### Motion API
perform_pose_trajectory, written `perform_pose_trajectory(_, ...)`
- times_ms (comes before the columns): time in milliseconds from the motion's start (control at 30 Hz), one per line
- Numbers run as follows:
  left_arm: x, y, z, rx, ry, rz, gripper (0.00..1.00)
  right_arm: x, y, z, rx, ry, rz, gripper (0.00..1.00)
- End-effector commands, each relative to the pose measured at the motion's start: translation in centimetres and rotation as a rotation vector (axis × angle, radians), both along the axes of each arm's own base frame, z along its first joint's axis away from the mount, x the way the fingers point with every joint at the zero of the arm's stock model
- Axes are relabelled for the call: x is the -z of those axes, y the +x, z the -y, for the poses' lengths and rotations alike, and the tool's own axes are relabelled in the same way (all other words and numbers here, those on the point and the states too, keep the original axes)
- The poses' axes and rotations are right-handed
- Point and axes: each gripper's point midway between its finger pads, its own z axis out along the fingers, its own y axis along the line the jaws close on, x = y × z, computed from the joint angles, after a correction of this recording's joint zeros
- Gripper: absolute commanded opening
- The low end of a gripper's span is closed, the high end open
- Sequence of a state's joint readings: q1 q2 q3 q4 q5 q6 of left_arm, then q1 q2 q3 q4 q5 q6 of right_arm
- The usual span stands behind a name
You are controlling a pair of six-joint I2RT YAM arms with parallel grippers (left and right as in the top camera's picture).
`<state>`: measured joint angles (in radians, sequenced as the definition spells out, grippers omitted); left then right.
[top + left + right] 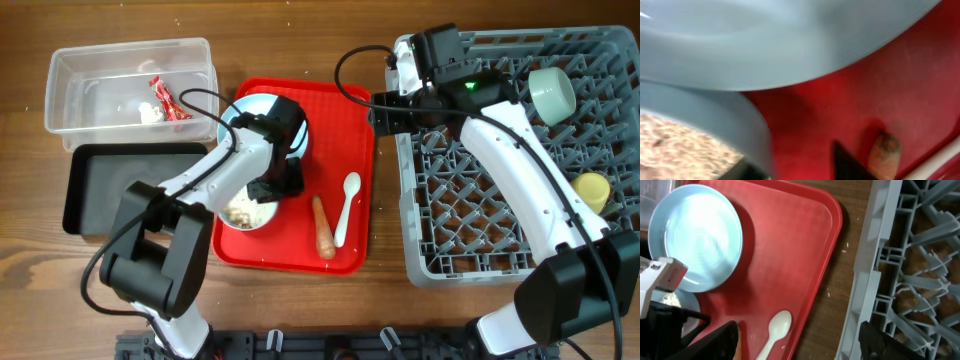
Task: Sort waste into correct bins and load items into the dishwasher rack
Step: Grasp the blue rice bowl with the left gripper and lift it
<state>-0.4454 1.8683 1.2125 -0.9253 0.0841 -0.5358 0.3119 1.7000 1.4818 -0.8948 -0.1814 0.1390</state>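
Since the pale blue-green round bowl [226, 218] holding the whitish rice-like food scraps [243, 210] sits at the 7 o'clock corner of the flat red serving tray [300, 250], the coming move turns on how its rim lies to the left hand [268, 190]. In the overhead view that hand hangs over the bowl's 3 o'clock edge, so the bowl's middle lies toward 9 o'clock from the fingers. The left wrist view is blurred, but the bowl's wall appears to run up between the two dark fingers [847, 162], close to the one on the rice side. Whether they have pinched onto the rim or stand just clear of it I cannot tell. My judgement is that the rim must stay crosswise between the fingers for a firm pinch before any lift. From the bowl, the shallow black rectangular tray [110, 190] lies near at 9 o'clock and the clear rectangular plastic tub [100, 70] farther off at 10 o'clock, both on the left arm's side. An orange carrot [323, 228] lies at 3 o'clock from the bowl, its long axis running 12 to 6, with the white plastic spoon [346, 205] just beyond it. The right hand [799, 342] is well apart at the tray's 1 o'clock corner, spread wide and gripping nothing, beside the large grey plastic grid rack [470, 200] on the wooden bench [390, 300].
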Motion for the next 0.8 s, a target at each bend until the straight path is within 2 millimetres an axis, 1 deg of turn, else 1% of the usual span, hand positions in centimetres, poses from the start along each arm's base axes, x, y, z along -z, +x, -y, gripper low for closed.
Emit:
perform_pose_trajectory(0, 0.4, -0.1, -0.3, 0.003, 0.018, -0.004, 0.13, 0.7, -0.2, 0.2, 0.020, -0.017, -0.027, 0.79)
perform_pose_trajectory(33, 0.4, -0.2, -0.3, 0.003, 0.020, -0.007, 0.04, 0.8, -0.3, 0.5, 0.024, -0.028, -0.030, 0.79)
perform_pose_trajectory(133, 0.2, -0.2, -0.6, 0.007, 0.036, -0.001, 0.04, 1.0, -0.5, 0.9, 0.035, -0.054, -0.037, 0.79)
perform_pose_trajectory(200, -0.4, -0.1, -0.8, 0.011, 0.044, 0.009, 0.04, 1.1, -0.5, 1.4, 0.045, -0.079, -0.037, 0.79)
perform_pose_trajectory(333, -3.0, 0.2, -1.2, 0.013, 0.055, 0.047, 0.04, 1.2, -0.5, 1.7, 0.050, -0.092, -0.037, 0.79)
perform_pose_trajectory(433, -5.7, 0.6, -2.0, 0.009, 0.077, 0.112, 0.04, 1.3, -0.5, 1.9, 0.056, -0.105, -0.039, 0.79)
perform_pose_trajectory(533, -8.0, 1.0, -3.1, -0.022, 0.075, 0.180, 0.04, 1.4, -0.6, 2.1, 0.060, -0.117, -0.043, 0.79)
perform_pose_trajectory(567, -8.9, 1.2, -3.9, -0.047, 0.065, 0.205, 0.04, 1.4, -0.7, 2.2, 0.059, -0.118, -0.045, 0.79)
perform_pose_trajectory(600, -10.2, 1.5, -5.1, -0.084, 0.054, 0.236, 0.04, 1.4, -0.7, 2.2, 0.059, -0.118, -0.045, 0.79)
perform_pose_trajectory(700, -12.3, 2.0, -7.2, -0.091, -0.015, 0.286, 0.04, 1.4, -0.7, 2.2, 0.060, -0.118, -0.047, 0.78)
perform_pose_trajectory(767, -13.2, 2.2, -8.2, -0.077, -0.087, 0.303, 0.04, 1.4, -0.8, 2.2, 0.059, -0.119, -0.049, 0.79)
